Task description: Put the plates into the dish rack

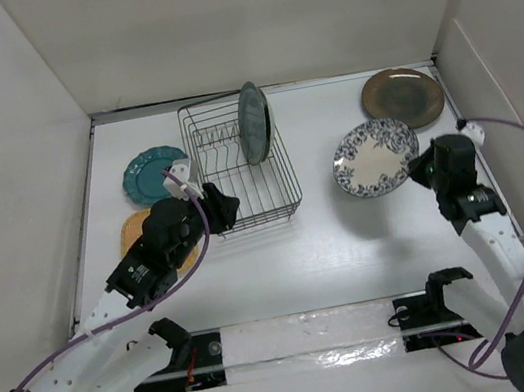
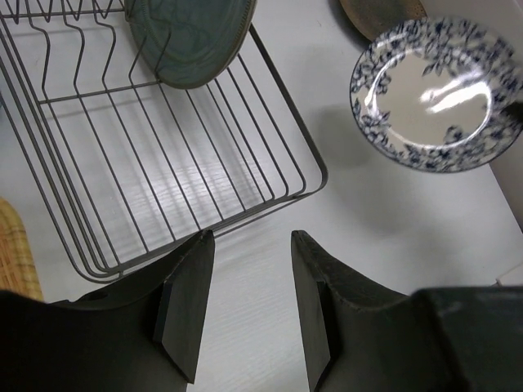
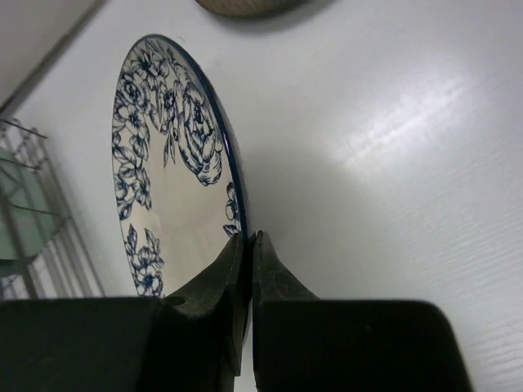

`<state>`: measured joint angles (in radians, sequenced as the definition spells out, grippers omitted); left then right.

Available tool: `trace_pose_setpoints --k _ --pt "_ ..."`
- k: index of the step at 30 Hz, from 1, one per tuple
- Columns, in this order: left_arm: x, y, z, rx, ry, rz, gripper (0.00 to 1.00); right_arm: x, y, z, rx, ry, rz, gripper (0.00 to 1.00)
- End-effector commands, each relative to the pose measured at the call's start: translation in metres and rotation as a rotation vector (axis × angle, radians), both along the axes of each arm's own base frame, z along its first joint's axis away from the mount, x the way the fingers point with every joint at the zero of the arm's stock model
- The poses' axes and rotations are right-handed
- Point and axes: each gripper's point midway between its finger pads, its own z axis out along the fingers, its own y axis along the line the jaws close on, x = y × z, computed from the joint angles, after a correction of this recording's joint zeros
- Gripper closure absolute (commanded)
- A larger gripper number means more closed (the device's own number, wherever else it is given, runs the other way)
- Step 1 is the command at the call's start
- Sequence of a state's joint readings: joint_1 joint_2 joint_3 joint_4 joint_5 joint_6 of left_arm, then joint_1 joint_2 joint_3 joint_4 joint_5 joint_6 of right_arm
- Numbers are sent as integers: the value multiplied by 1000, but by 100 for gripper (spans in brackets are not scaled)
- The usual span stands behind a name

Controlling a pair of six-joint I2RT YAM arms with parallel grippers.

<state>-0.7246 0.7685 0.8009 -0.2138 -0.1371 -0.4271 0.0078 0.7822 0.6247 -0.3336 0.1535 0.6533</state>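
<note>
Right gripper (image 3: 248, 242) pinches the rim of the blue-and-white plate (image 1: 375, 158), held tilted right of centre in the overhead frame, while left gripper (image 2: 251, 238) hangs half spread and empty at the near corner of the dish rack (image 1: 242, 195), one grey-green plate (image 1: 255, 121) upright inside.

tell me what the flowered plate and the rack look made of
The blue-and-white plate looks like glazed ceramic: glossy, with bright glare over its printed flowers. The dish rack is thin dark wire, probably coated metal; its dull sheen leaves the coating uncertain.
</note>
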Motion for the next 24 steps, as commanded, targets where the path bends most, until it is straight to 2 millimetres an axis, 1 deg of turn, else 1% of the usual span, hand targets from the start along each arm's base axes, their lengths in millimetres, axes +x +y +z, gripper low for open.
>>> trace_pose_setpoints --k 1,2,3,4,5,6,7,8,9,10,11,12,13,14,15,16,17,18,19,20,21,22,23,24 --pt "5 3 24 -38 -63 21 61 33 9 178 -72 -404 -25 100" --pt "5 5 29 -51 -82 30 61 34 24 194 -92 -426 16 100" --pt "3 10 34 -68 -105 43 61 39 25 224 -123 -467 -1 100" --pt "1 11 37 -79 -117 43 61 34 31 248 -108 -518 3 100" --pt "2 14 40 -88 -128 60 61 47 41 251 -137 -499 17 100" --pt "2 16 41 -90 -131 71 61 48 63 262 -130 -515 63 100" --pt "2 18 41 -91 -133 83 62 47 66 295 -122 -569 42 100" --pt "3 21 40 -83 -129 98 63 64 82 290 -161 -534 64 100" --pt "3 22 41 -85 -128 102 65 65 106 298 -159 -541 112 100" --pt "4 23 42 -85 -132 105 71 70 112 306 -177 -544 92 100" --pt "3 23 43 -89 -134 107 75 69 118 334 -183 -586 93 100" --pt "2 24 45 -93 -138 107 80 90 140 322 -214 -544 120 100" --pt "0 27 50 -108 -155 110 89 93 160 326 -217 -543 149 100" --pt "-1 29 55 -122 -171 118 92 98 171 328 -243 -539 161 100" --pt "-3 32 56 -130 -180 122 94 113 189 334 -255 -538 164 100" --pt "-7 37 65 -155 -207 127 95 116 200 334 -275 -525 146 100" --pt "-8 41 69 -168 -223 141 95 122 206 333 -309 -513 135 100" --pt "-10 43 70 -175 -231 146 95 121 207 353 -300 -539 114 100" --pt "-12 47 75 -191 -246 151 94 137 222 335 -341 -498 102 100" --pt "-13 49 77 -198 -254 159 92 140 229 333 -357 -493 103 100" --pt "-14 49 78 -199 -257 157 91 145 230 334 -361 -492 86 100" --pt "-14 51 79 -199 -260 162 86 150 239 333 -363 -493 69 100" --pt "-15 52 79 -197 -259 168 83 152 246 330 -381 -483 68 100" --pt "-15 53 80 -201 -263 169 81 156 246 329 -394 -477 51 100"
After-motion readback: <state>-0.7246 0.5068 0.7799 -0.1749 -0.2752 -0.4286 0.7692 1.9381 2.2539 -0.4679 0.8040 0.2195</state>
